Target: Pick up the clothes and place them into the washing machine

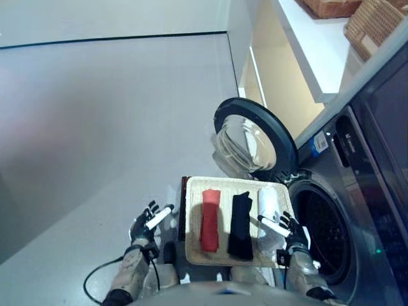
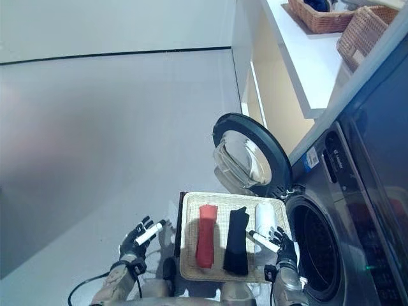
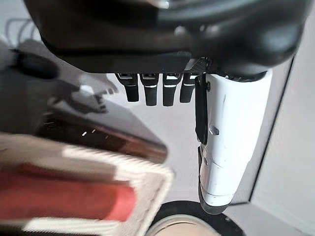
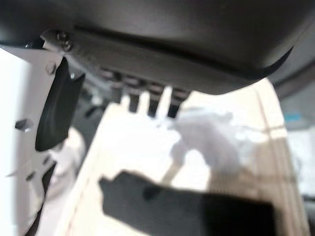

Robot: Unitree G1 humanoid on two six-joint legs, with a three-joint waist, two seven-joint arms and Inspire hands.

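Three folded clothes, red (image 1: 210,220), black (image 1: 241,225) and white (image 1: 269,203), lie untouched on a woven tray (image 1: 192,255) beside the washing machine (image 1: 331,217). The right hand (image 1: 288,231) hovers open over the white one; the left hand (image 1: 148,222) hangs open beside the tray. A shallow grab could unfold the cloth.

- A smooth pale grey floor (image 1: 108,127) fills the view from 9 to 12 o'clock, glossy under soft light.
- A thin dark line (image 1: 115,39) runs along the floor's far edge at 11 o'clock, below a pale wall (image 1: 108,16).
- A white countertop (image 2: 306,57) stands at 1 o'clock, with cream cabinet fronts (image 2: 280,108) under it.
- Two woven wicker baskets (image 2: 360,32) sit on the countertop.
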